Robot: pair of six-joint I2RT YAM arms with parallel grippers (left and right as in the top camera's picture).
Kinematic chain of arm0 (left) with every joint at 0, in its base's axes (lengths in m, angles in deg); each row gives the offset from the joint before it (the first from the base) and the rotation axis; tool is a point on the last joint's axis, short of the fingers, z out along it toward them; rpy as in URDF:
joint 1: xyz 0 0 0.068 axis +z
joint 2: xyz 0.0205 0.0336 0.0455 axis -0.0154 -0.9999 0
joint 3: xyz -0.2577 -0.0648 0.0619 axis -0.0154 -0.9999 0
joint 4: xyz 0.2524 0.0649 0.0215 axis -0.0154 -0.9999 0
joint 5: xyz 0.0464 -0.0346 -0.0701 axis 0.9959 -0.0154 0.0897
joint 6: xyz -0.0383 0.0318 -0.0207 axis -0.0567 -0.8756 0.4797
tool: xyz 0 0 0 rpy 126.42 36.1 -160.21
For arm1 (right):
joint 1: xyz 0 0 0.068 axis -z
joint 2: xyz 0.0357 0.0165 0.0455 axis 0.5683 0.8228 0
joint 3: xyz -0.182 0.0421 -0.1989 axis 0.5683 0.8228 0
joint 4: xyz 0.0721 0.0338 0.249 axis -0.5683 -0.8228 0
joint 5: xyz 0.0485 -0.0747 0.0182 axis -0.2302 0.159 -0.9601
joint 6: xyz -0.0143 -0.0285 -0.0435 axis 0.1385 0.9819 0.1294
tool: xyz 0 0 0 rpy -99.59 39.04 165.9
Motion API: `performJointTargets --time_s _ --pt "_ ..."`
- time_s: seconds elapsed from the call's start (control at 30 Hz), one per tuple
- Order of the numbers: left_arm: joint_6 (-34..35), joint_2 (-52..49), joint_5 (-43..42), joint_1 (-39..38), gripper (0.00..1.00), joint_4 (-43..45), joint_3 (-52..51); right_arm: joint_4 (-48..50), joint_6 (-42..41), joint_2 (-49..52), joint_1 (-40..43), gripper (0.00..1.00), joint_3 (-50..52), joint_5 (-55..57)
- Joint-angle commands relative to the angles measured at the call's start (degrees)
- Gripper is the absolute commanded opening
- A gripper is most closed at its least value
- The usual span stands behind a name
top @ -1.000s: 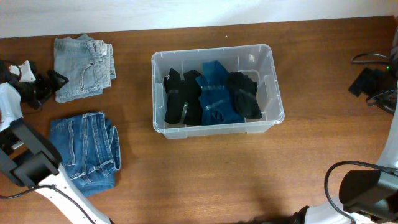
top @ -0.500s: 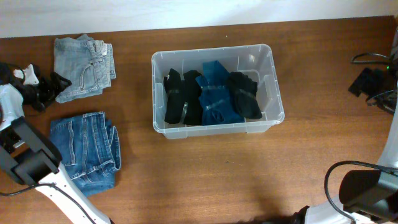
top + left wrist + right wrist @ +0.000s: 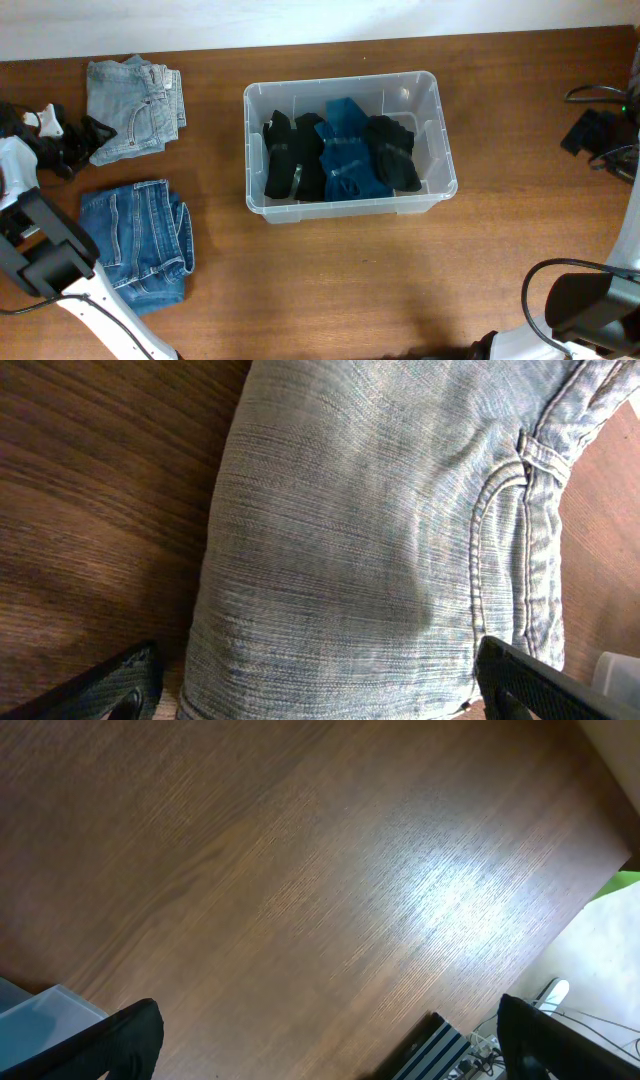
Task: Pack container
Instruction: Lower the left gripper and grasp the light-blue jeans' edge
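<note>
The container (image 3: 340,82) sits mid-bench, well apart from both arms, and is partly filled: folded black garments (image 3: 290,160) and a blue garment (image 3: 348,150) stand side by side across its floor. Two items lie outside it on the bench (image 3: 350,280): folded light jeans (image 3: 133,108) at the far left and folded dark jeans (image 3: 140,240) nearer the front. The left hand (image 3: 78,140) is fully open and holds nothing. It is at the left edge of the light jeans, and its wrist view shows denim filling the gap between the fingers. The right hand (image 3: 330,1040) is also wide open and empty, over bare wood far to the right. The step in hand appears to be picking up the light jeans. Recommended: lower until both fingers bracket the whole folded stack, not only the top layer, then close near the thick folded edge so the bundle does not unfold when lifted. The space left in the container looks tight, so the jeans should probably go on top of the garments.
</note>
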Motion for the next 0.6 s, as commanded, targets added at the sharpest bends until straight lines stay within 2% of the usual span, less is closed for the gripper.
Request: performJointTargets --time_s 0.0,0.57 --pt "0.55 -2.14 -1.6 -0.52 0.99 -0.5 -0.66 -0.02 0.17 0.42 0.11 0.98 -0.11 0.68" --pt "0.55 -2.14 -1.11 -6.19 0.99 -1.66 -0.72 -0.02 0.17 0.42 0.11 0.98 -0.11 0.68"
